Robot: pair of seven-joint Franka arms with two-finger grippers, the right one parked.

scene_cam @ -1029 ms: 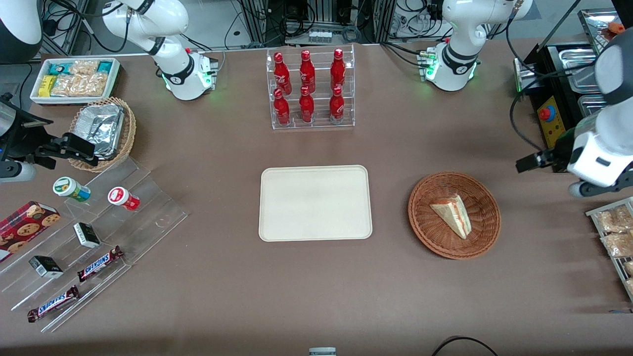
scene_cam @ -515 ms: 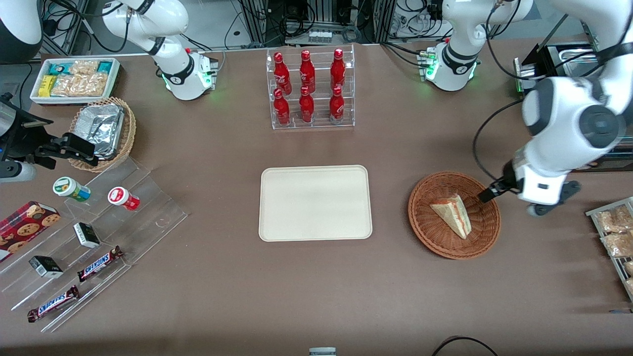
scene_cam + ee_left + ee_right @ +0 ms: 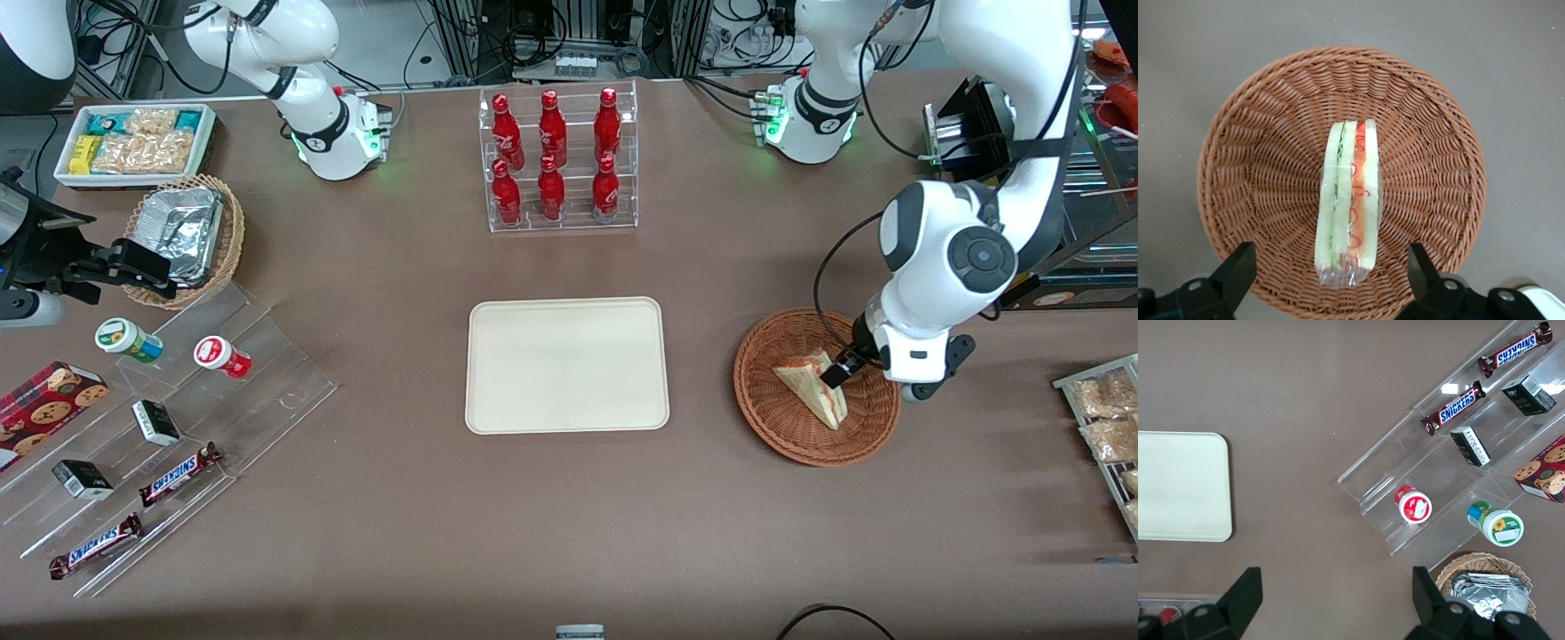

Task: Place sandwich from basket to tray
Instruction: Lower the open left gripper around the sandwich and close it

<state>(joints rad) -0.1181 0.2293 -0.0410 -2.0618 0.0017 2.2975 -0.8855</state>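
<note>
The sandwich [image 3: 811, 388], a pale bread wedge in clear wrap with red and green filling, lies in the reddish-brown wicker basket [image 3: 775, 428]. My left gripper [image 3: 840, 372] hovers well above the basket, over the sandwich's wide end. In the left wrist view the gripper [image 3: 1329, 270] is open and empty. Its two black fingers [image 3: 1238, 267] stand wide apart, still above the sandwich [image 3: 1350, 200] and the basket's rim [image 3: 1258, 173]. The cream tray [image 3: 566, 364] lies empty beside the basket, toward the parked arm's end. It also shows in the right wrist view [image 3: 1178, 487].
A clear rack of red bottles [image 3: 558, 160] stands farther from the front camera than the tray. A tan basket with foil [image 3: 187, 236], a white snack bin [image 3: 133, 142] and an acrylic snack stand [image 3: 169, 427] lie toward the parked arm's end. A wire rack of packets [image 3: 1107, 422] lies at the working arm's end.
My left arm has swung in from the table's end and come down over the basket. The gripper now hovers above the sandwich. The sandwich, basket and tray have not moved.
</note>
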